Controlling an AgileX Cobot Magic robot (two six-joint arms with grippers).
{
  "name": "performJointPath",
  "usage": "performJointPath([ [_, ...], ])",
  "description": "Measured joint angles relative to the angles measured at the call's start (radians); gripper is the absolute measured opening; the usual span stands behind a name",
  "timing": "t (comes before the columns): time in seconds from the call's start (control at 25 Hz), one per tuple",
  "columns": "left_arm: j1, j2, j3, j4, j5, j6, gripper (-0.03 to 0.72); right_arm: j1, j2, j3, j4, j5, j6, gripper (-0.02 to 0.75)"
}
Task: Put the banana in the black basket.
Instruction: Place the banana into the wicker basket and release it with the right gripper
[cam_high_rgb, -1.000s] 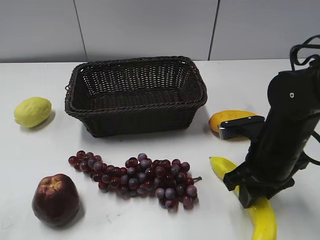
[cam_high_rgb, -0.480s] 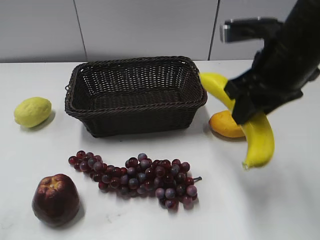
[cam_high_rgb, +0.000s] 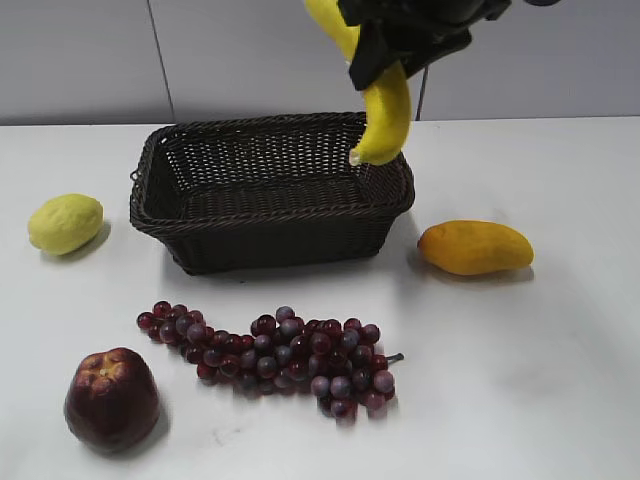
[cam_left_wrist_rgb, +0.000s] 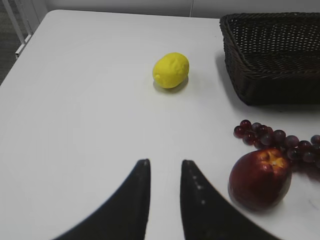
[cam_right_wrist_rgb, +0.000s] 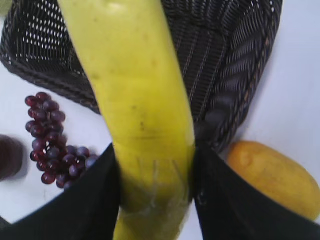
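- The right hand (cam_high_rgb: 395, 40) is clamped on the banana (cam_high_rgb: 385, 105) and carries it in the air above the basket (cam_high_rgb: 270, 235), at the top of the exterior view.
- The banana hangs steeply, long axis near vertical, its lower tip pointing down over the basket's right end, close to the far right rim. Tip and wicker do not touch; a clear gap shows.
- In the right wrist view the two black fingers (cam_right_wrist_rgb: 220, 200) press the banana (cam_right_wrist_rgb: 135, 100) from either side about mid-length, and the basket (cam_right_wrist_rgb: 235, 75) interior lies beneath and beyond it, so the fruit sits over the opening but toward its right wall rather than the middle.
- Judged from that, the coming move turns on carrying the banana a little further left over the basket and lowering it before letting go; released here, the tip might strike the rim.
- The basket is longer than the banana, so laying it lengthwise along the basket should fit.
- The left hand (cam_left_wrist_rgb: 162, 200) hovers over the bench at the left, fingers parted with a narrow gap and holding nothing; it is well apart from the banana, so the right arm is the one placed to finish.
- A mango (cam_high_rgb: 475, 247) lies on the bench just right of the basket.
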Motion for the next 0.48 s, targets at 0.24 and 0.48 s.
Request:
performJointPath([
  [0.24, 0.000, 0.000, 0.000, 0.000, 0.000, 0.000, 0.202, 0.014, 0.188, -0.142, 0.017, -0.026, -0.007, 0.349],
  [0.48, 0.000, 0.000, 0.000, 0.000, 0.000, 0.000, 0.202, 0.014, 0.281, -0.161, 0.019, -0.062, -0.010, 0.349],
])
